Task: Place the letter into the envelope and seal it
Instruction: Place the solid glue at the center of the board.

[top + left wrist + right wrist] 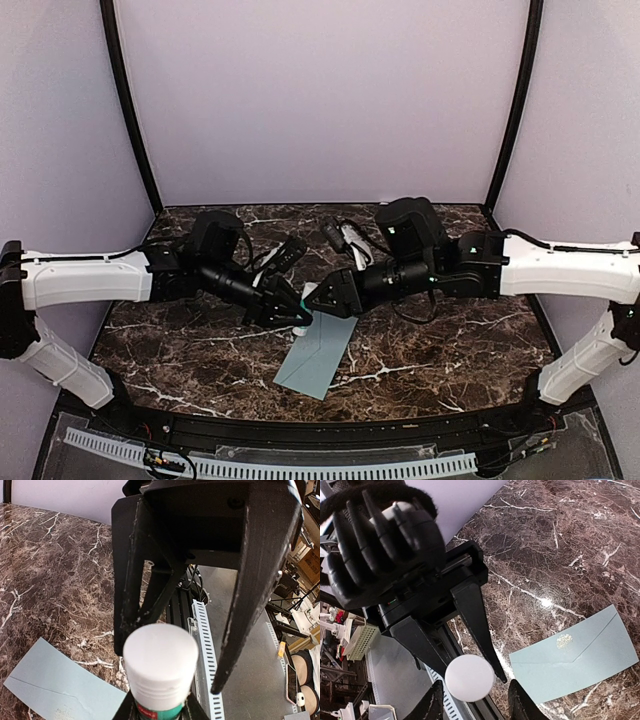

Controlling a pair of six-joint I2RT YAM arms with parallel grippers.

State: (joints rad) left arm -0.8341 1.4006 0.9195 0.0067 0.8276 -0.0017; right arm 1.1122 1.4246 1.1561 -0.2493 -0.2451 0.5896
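Dark marble table [450, 340] w/ white veins, pale lilac walls [320, 90] behind. Teal envelope [318, 358] lies flat near front edge, centre. Its far end is hidden under both grippers in top view, and the gold mark [563, 641] on it is too small to read. L gripper [159, 711] is clamped on glue stick [160, 655], body cut off by frame. R gripper [474, 687] fingers are apart, either side of the cap, over envelope's far end.

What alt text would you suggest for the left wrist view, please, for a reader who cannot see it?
The left gripper clamps a white-capped glue stick, its cap pointing at the right gripper, whose open black fingers flank the cap. A pale teal envelope lies flat on the dark marble table at lower left.
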